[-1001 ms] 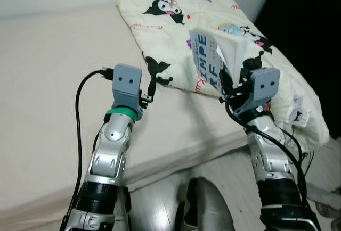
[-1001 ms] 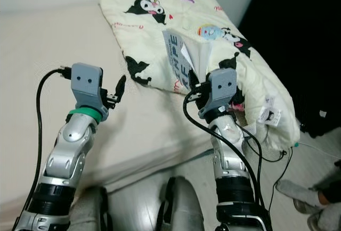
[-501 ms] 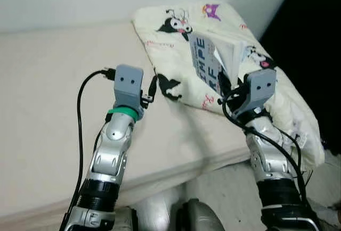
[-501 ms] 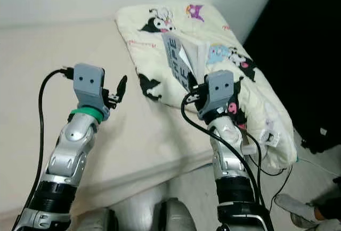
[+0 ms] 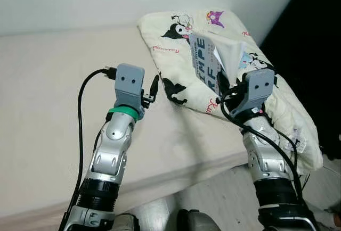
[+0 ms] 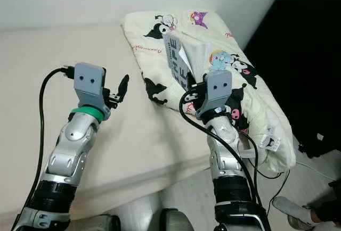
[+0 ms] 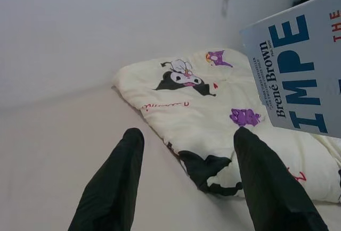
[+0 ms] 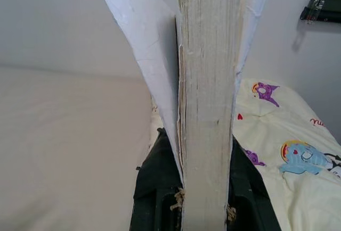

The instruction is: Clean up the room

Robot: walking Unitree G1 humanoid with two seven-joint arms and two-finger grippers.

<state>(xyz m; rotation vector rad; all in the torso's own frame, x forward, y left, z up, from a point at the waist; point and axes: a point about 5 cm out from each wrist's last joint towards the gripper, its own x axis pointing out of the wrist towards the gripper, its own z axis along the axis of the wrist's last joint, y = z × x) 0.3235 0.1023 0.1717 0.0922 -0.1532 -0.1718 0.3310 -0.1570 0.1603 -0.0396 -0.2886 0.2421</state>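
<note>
The book [image 5: 209,63], pale blue with big dark letters, stands upright above the cartoon-print blanket [image 5: 277,92] at the bed's [image 5: 48,92] right end, pinched at its lower edge by the right gripper [image 8: 205,188]. One cover peels away from the pages. The left gripper [image 7: 186,183] hovers over the mattress, fingers [image 7: 114,183] spread and holding nothing.

The book [image 7: 298,66] bears its author's name, "Brené Brown", in small dark letters running along the cover's edge. Beside that stand large blue capitals, "IMPE", cut off at the picture's border, and red letters reading "THE". In the left eye view the same cover [image 5: 205,66] shows "IMPE" above "RF". Pink script on the quilt [image 7: 165,105] is too small to read.
</note>
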